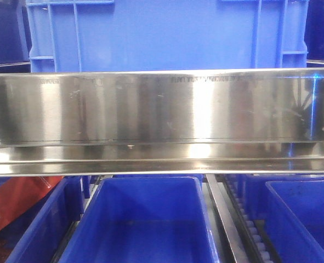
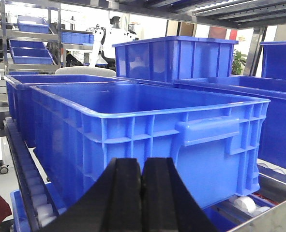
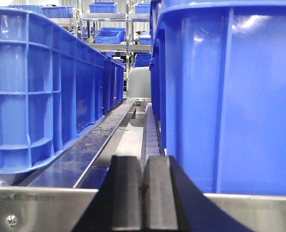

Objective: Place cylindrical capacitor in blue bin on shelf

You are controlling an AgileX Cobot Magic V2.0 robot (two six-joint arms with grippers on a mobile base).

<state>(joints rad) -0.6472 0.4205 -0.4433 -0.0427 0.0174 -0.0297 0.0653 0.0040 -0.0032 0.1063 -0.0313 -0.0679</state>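
Note:
No cylindrical capacitor shows in any view. The shelf's shiny scratched steel front rail (image 1: 162,118) crosses the front view, with a blue bin (image 1: 167,35) above it and more blue bins (image 1: 142,219) below. My left gripper (image 2: 142,166) is shut with nothing between its black fingers, close in front of a large blue bin (image 2: 147,130). My right gripper (image 3: 143,164) is also shut and empty, just above the steel rail (image 3: 41,208), aimed along the gap between two blue bins (image 3: 41,87) on the rack.
Roller tracks (image 1: 252,227) run between the lower bins. A red object (image 1: 13,205) lies at the lower left. A steel guide channel (image 3: 109,135) and a black roller strip (image 3: 151,130) lie between bins. More racks with blue bins (image 2: 29,46) stand behind.

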